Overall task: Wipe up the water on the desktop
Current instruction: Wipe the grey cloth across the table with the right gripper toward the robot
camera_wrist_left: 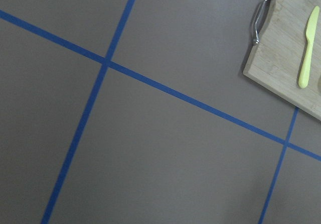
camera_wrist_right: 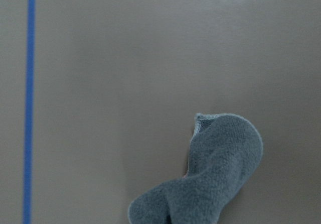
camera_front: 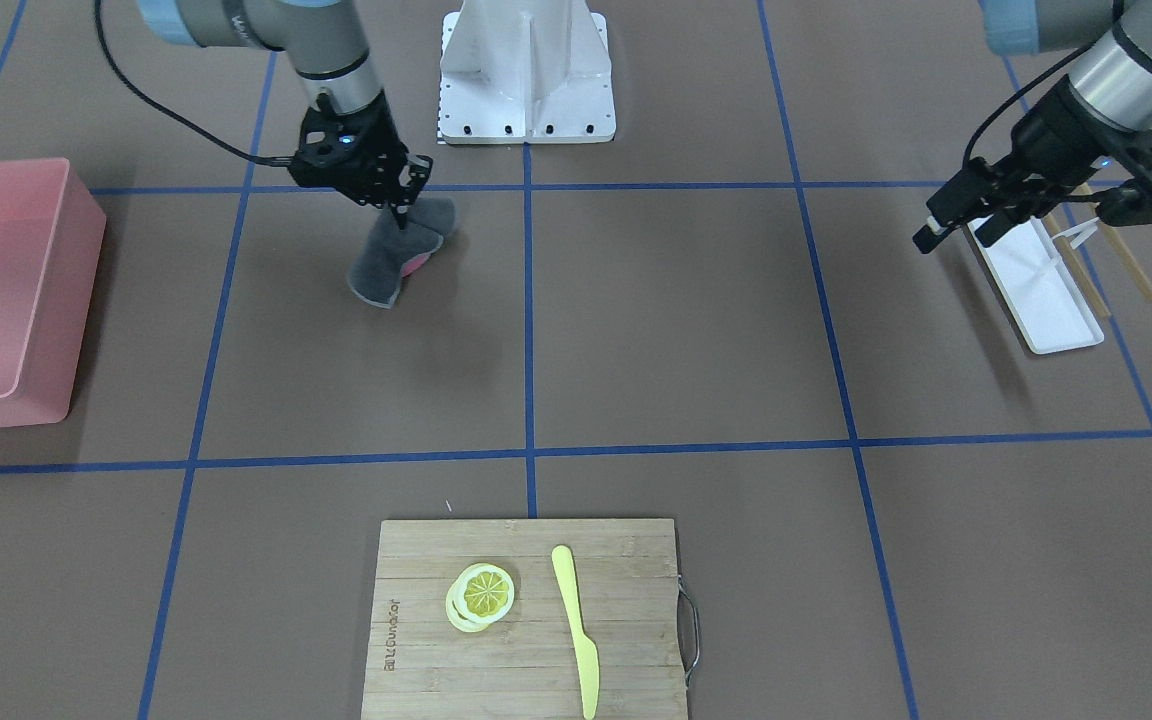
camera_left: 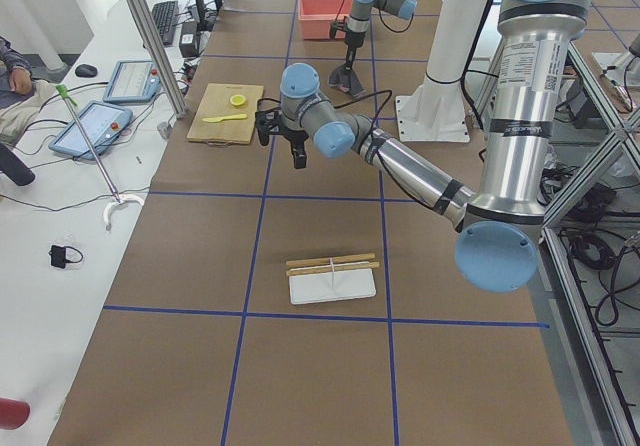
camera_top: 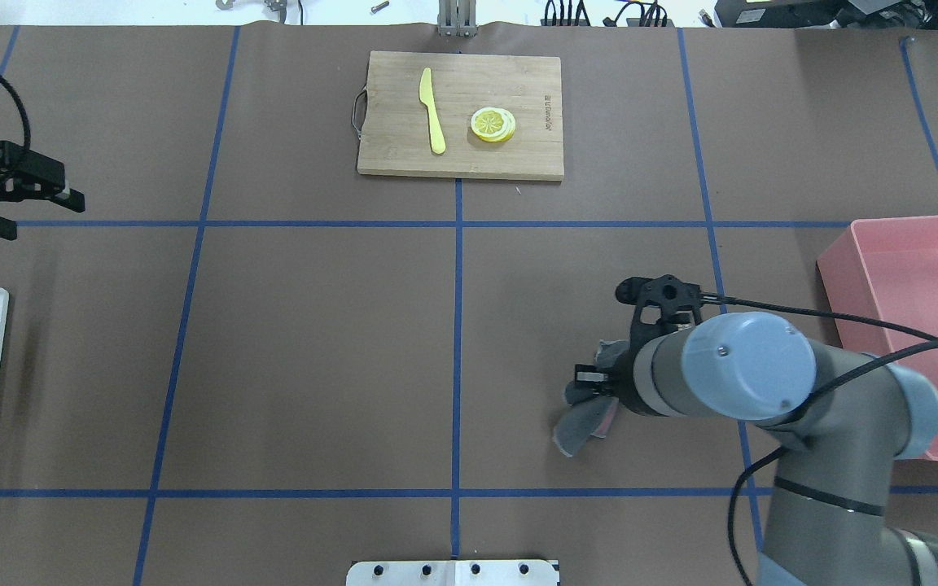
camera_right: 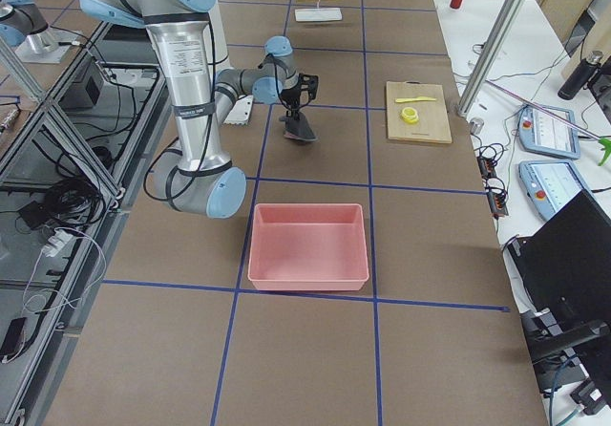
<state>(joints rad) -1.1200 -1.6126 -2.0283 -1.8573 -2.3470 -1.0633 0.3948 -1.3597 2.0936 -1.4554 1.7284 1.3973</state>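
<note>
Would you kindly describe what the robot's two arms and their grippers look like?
The right arm and the left arm look alike: silver-grey cylindrical tubes with rounded light-blue joint caps. The right gripper and the left gripper are black two-finger units with open linkage frames, and each shows a small blue light. A black cable loops along each arm to its wrist.
</note>
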